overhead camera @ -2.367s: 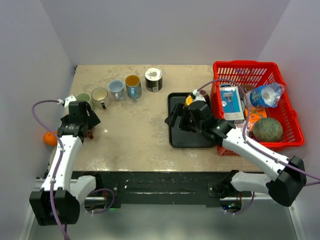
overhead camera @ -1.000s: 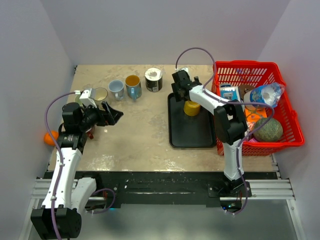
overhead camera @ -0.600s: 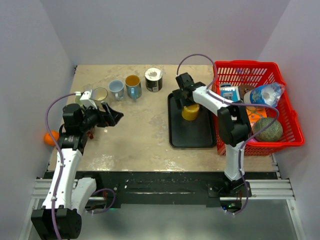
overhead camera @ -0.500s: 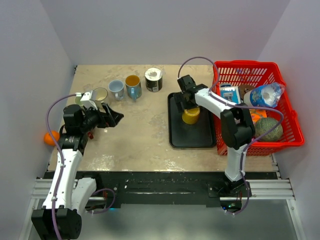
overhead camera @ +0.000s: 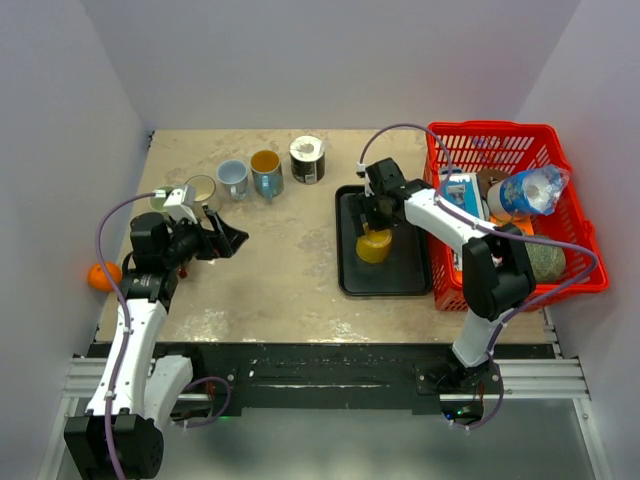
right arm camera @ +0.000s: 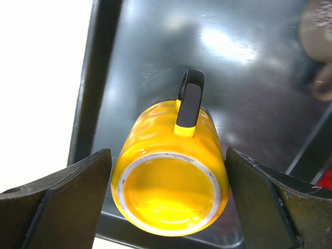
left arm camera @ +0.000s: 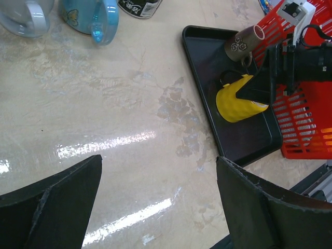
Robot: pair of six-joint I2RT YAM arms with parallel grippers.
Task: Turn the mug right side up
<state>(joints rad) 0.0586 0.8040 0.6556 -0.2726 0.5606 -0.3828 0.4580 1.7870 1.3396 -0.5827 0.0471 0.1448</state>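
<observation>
Yellow mug with dimpled sides and a black handle, on the black tray, tilted, white-ringed round end facing the right wrist view, handle at 12 o'clock there

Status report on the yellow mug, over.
Left gripper open, empty. Right gripper clamped on yellow mug, tilted on black tray. Brown mug close beside it.

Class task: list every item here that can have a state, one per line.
yellow mug, tilted on the tray, not upright
right end effector, fingers flanking the yellow mug, grip unclear
left end effector, open, empty
black mug, upright
bottle, lying in the basket
</observation>
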